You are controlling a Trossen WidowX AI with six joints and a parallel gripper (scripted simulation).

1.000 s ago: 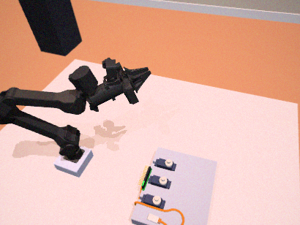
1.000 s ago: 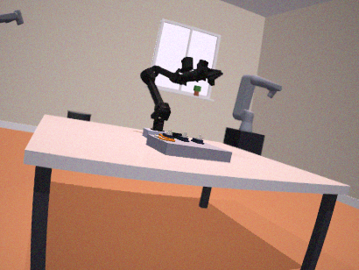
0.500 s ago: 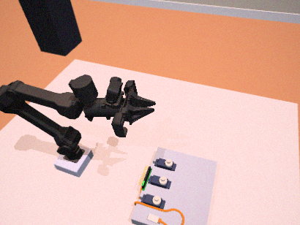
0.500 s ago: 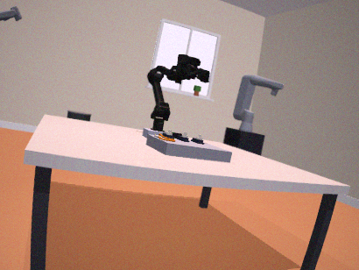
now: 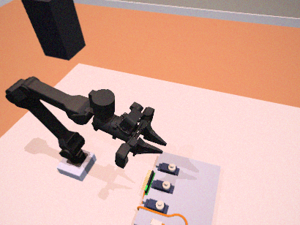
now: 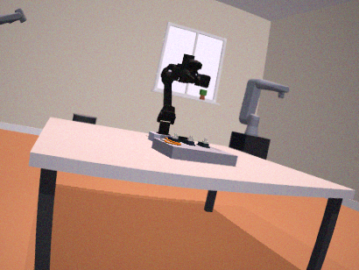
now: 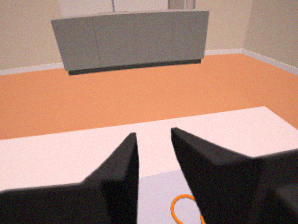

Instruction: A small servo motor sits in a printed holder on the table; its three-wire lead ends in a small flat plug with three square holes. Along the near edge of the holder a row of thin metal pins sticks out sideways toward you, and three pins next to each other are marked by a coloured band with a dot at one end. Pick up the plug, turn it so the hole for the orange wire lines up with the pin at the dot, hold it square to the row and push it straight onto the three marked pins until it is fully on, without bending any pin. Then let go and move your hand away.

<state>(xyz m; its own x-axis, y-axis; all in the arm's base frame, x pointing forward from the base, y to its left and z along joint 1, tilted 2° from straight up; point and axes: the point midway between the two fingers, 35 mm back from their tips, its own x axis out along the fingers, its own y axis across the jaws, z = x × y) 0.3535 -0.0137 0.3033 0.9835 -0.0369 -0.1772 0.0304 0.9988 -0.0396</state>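
My gripper (image 5: 164, 148) (image 7: 153, 135) is open part way with nothing between its fingers. It hangs high above the table, beyond the far left corner of the pale holder (image 5: 205, 190) (image 6: 201, 159) (image 7: 155, 200). Three dark servos with white round tops sit on the holder; the middle servo (image 5: 163, 186) is beside the pin row (image 5: 146, 178) at the left edge. A green mark (image 5: 146, 188) shows at the lower end of that row. The orange lead (image 5: 166, 215) (image 7: 172, 207) curves over the holder's near part. The plug cannot be made out clearly; a small whitish piece (image 5: 156, 221) lies by the lead.
The white table (image 5: 227, 131) (image 6: 101, 149) carries the arm's base block (image 5: 75, 172) left of the holder. The holder stands up from the table like a thick slab. A black column (image 5: 56, 29) is at the upper left, and a grey arm (image 6: 249, 103) stands beyond the table.
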